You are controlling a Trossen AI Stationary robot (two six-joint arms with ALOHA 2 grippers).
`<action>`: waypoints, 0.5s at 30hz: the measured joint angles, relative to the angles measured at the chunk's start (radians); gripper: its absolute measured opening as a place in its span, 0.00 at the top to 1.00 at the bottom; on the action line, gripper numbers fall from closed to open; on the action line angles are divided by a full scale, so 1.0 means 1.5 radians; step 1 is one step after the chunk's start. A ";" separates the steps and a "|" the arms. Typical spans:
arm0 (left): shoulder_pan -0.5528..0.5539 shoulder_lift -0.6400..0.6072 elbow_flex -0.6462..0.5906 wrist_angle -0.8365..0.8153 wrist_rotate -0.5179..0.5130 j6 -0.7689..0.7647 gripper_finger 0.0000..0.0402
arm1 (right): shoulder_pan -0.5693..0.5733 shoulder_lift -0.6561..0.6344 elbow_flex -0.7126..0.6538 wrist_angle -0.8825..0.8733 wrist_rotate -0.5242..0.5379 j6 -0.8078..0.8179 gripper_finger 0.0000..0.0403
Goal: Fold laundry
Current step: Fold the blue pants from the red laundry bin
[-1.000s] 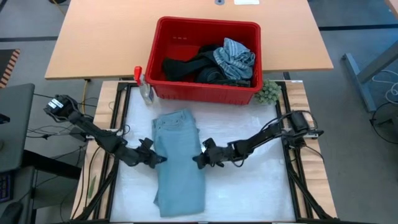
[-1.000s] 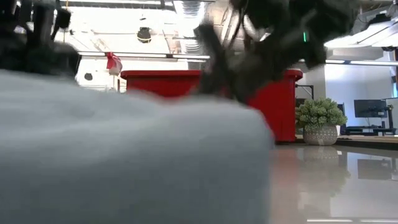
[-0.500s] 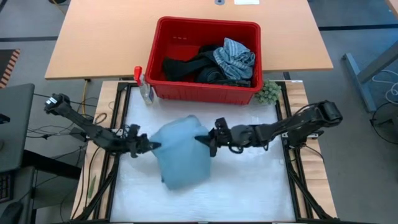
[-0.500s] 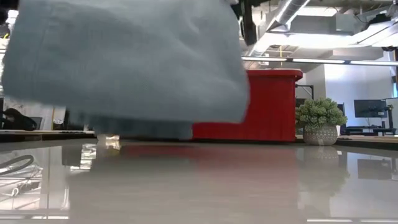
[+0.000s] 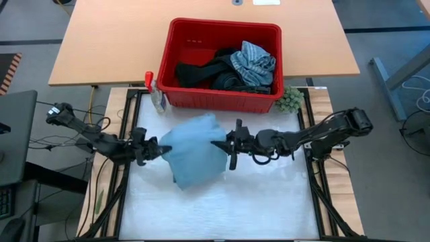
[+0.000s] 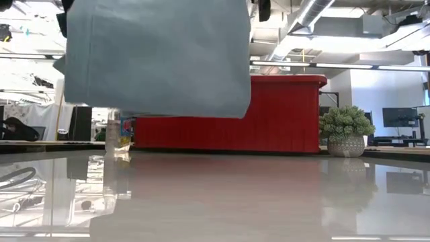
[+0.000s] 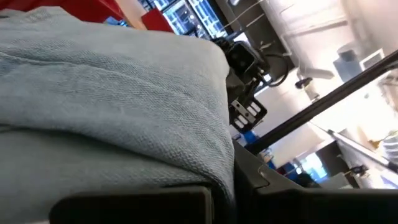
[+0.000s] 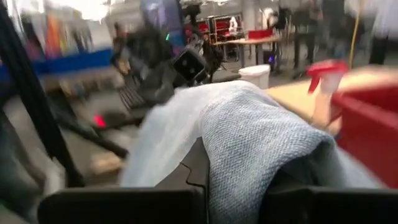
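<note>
A light blue garment hangs doubled over between my two grippers above the middle of the table. In the low view the light blue garment is clear of the tabletop, its lower edge well above it. My left gripper is shut on its left side, and my right gripper is shut on its right side. More laundry, black, dark and grey-blue striped, lies heaped in the red basket beyond. My left gripper holds the garment's left side edge, coming level from the table's left; the cloth folds over the fingers in several layers and hangs lifted clear. My right gripper holds the garment's right side edge, coming level from the table's right; bunched cloth drapes over the fingers and hangs lifted clear.
The red basket stands at the table's far edge. A spray bottle stands at its left corner and a small green potted plant at its right. The pale tabletop shows bare below and nearer than the garment.
The garment lay stretched out flat on the table. Both grippers, shut on its side edges, rose and moved toward the far edge. The garment came off the table, doubled over, and now hangs clear, a little higher and farther than half a second ago.
</note>
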 joint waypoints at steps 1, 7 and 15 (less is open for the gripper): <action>0.008 0.004 0.000 -0.005 0.004 0.000 1.00 | 0.000 0.002 0.000 -0.004 0.000 -0.058 0.84; 0.095 0.005 0.000 -0.030 0.053 0.049 1.00 | -0.028 0.013 0.000 -0.007 -0.004 -0.293 0.84; 0.305 0.009 0.094 -0.146 0.211 0.276 1.00 | -0.159 0.013 0.000 0.026 -0.085 -0.438 0.84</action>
